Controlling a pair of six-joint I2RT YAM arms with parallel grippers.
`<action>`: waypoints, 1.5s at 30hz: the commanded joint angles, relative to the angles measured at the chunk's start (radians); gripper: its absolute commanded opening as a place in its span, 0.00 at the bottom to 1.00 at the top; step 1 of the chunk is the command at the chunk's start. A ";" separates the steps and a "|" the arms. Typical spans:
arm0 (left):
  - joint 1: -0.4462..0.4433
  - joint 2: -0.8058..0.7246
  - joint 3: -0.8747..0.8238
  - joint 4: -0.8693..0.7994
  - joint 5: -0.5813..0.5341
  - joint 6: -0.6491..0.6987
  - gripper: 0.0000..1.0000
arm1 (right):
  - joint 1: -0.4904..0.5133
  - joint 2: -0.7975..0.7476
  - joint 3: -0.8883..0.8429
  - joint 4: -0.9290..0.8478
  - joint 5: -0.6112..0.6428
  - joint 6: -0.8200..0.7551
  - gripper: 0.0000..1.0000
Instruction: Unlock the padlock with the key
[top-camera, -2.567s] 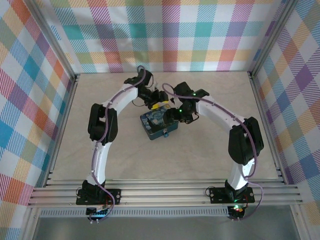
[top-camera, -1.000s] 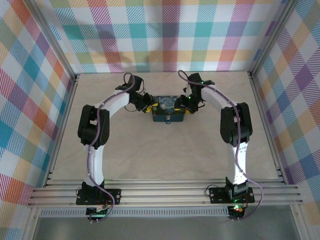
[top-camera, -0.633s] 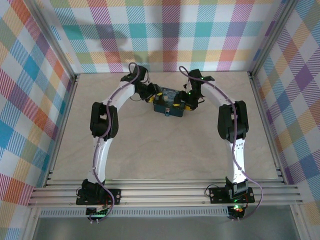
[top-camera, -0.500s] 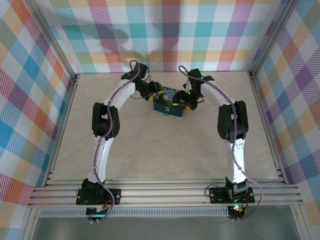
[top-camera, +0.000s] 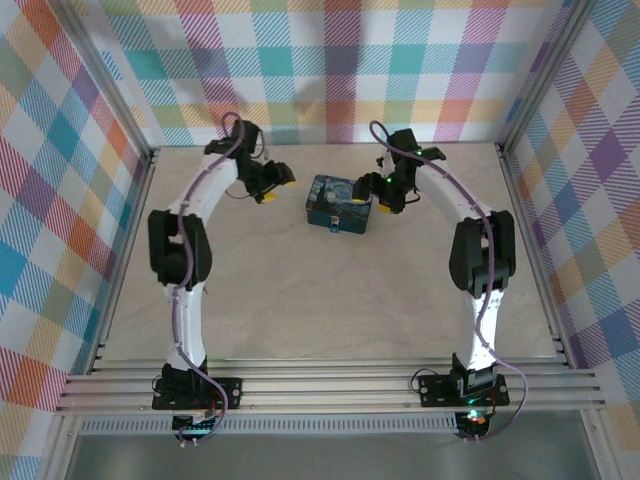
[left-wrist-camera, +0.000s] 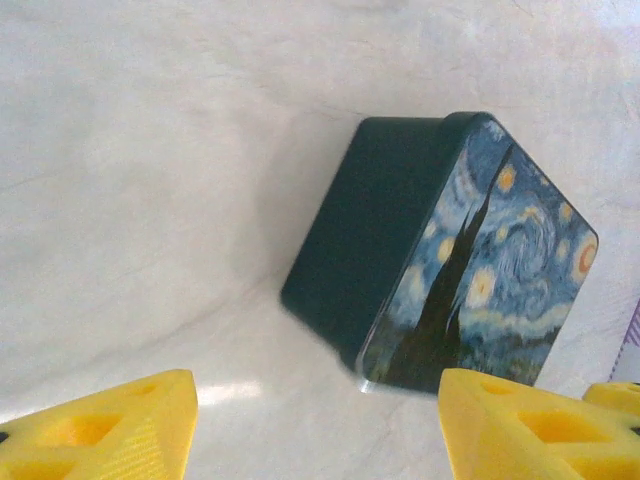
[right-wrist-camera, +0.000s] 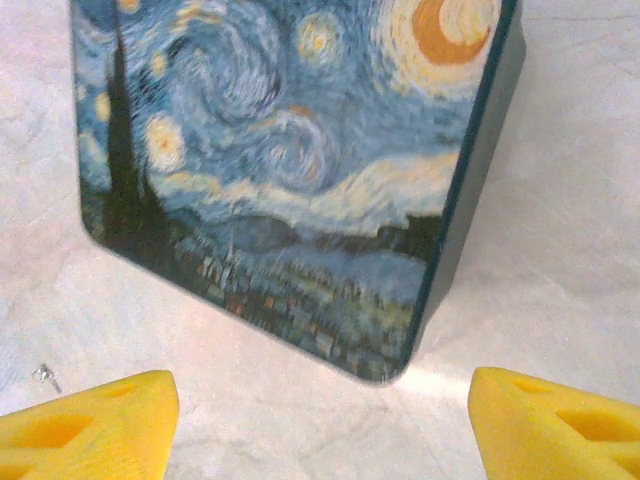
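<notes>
A closed rectangular tin (top-camera: 339, 204) with a Starry Night print lies on the table near the back. In the left wrist view the tin (left-wrist-camera: 400, 240) shows a dark side wall, and in the right wrist view the tin (right-wrist-camera: 290, 170) shows its painted lid. My left gripper (top-camera: 268, 190) stands open to the tin's left, apart from it, with nothing between its yellow fingers (left-wrist-camera: 100, 430). My right gripper (top-camera: 384, 199) stands open just off the tin's right end, also empty. A small pale fitting (top-camera: 334, 223) sits on the tin's near side, too small to identify. No padlock or key is recognisable.
The pale table (top-camera: 320, 300) is fenced by aluminium rails (top-camera: 127, 250) on both sides and checked walls behind. A tiny metal bit (right-wrist-camera: 42, 375) lies on the table close to the tin's corner.
Both grippers were pressed against the tin's ends and took it from mid-table toward the back. Now they have let go and drawn apart, the left one moving farther left.
</notes>
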 joint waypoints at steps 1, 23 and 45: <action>0.044 -0.167 -0.157 -0.021 -0.059 0.030 0.65 | -0.004 -0.089 -0.104 0.040 0.002 0.036 0.76; 0.398 -0.620 -1.011 -0.021 -0.226 -0.060 0.40 | 0.298 -0.263 -0.455 0.274 0.061 0.143 0.73; 0.425 -0.446 -0.999 0.093 -0.270 -0.027 0.36 | 0.304 -0.281 -0.476 0.245 0.084 0.127 0.73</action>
